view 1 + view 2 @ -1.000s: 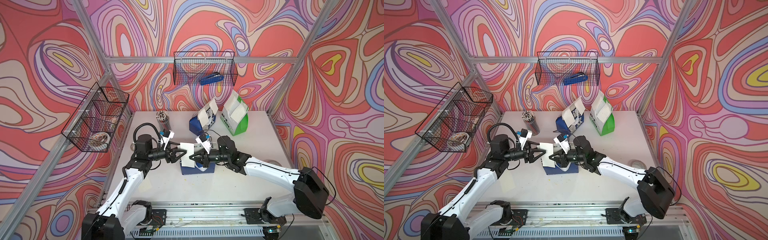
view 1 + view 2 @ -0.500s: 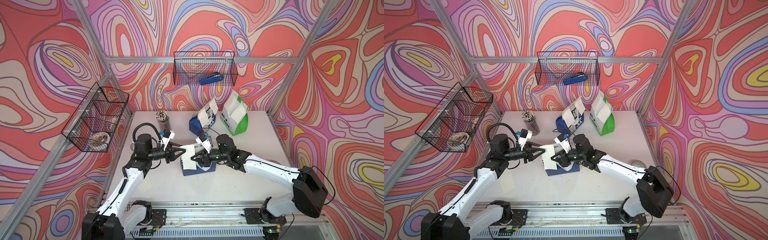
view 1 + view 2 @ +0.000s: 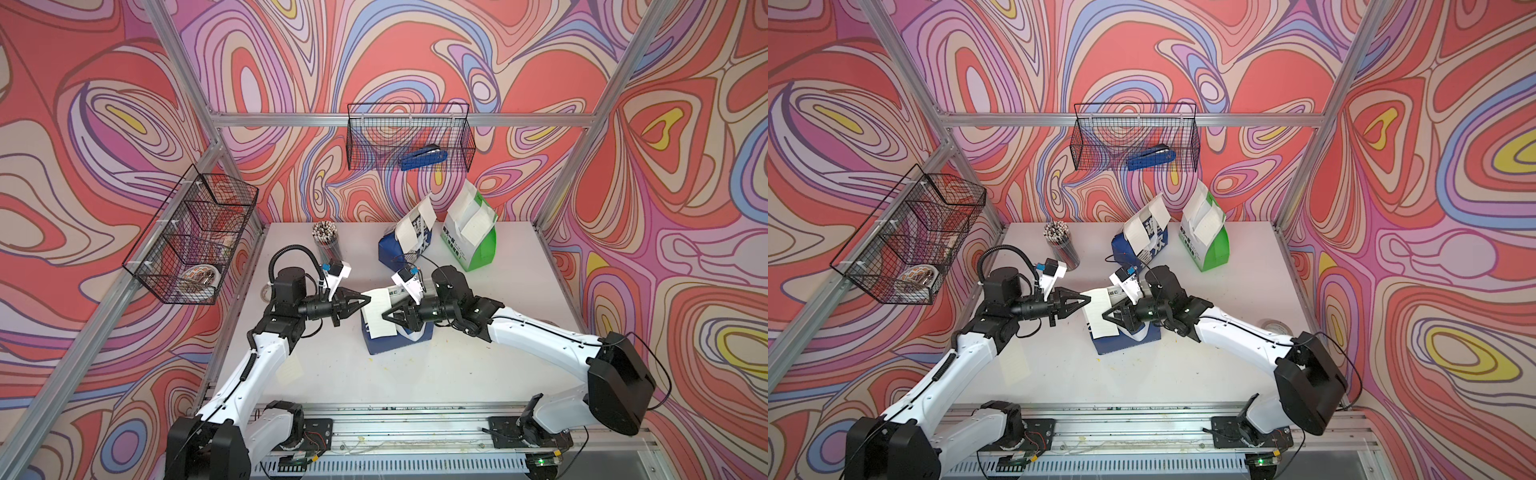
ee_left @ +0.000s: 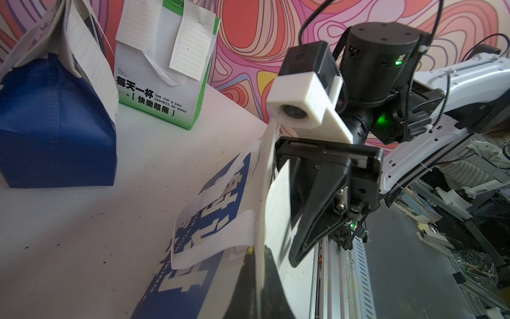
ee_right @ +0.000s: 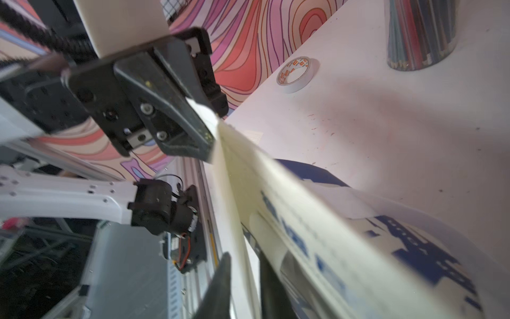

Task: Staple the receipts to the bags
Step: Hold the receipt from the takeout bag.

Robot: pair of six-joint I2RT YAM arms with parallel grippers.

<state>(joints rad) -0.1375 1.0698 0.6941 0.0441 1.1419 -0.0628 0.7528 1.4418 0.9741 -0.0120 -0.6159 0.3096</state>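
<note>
item 1: receipt (image 3: 380,315), white lined slip. it sits at the middle of the table (image 3: 415,374), held against the top edge of the near bag, with most of the sheet hanging down over the bag's face.

item 2: near bag (image 3: 397,345), blue and white with large blue lettering. it sits between the two grippers, and its white strap handle (image 4: 215,248) loops out over the printed face.

item 3: left gripper (image 3: 368,298). its jaws are pressed together on the receipt's upper corner. in the right wrist view the white paper is nipped between the two black fingers (image 5: 176,124).

item 4: right gripper (image 3: 384,314), reaching in from the opposite side. its fingers (image 5: 220,290) stand a little apart, with the edge of the sheet and the bag top in the gap between them. whether either pad touches the paper cannot be told.

item 5: blue bag with big characters (image 3: 392,254), near the back of the table. a white slip (image 3: 409,230) hangs on its face.

item 6: green and white bag (image 3: 478,251), just beside item 5. two lined slips (image 4: 193,52) hang on its front.

item 7: loose receipt (image 3: 289,370), flat on the table beside the left arm, well apart from the bags.

item 8: blue stapler (image 3: 424,158), lying in the wire basket (image 3: 409,109) on the back wall.

item 9: pencil cup (image 3: 328,245), upright at the back of the table on the left arm's side.

item 10: tape roll (image 5: 296,73), flat on the table near the pencil cup.

item 11: side wire basket (image 3: 191,232), mounted on the wall on the left arm's side.
</note>
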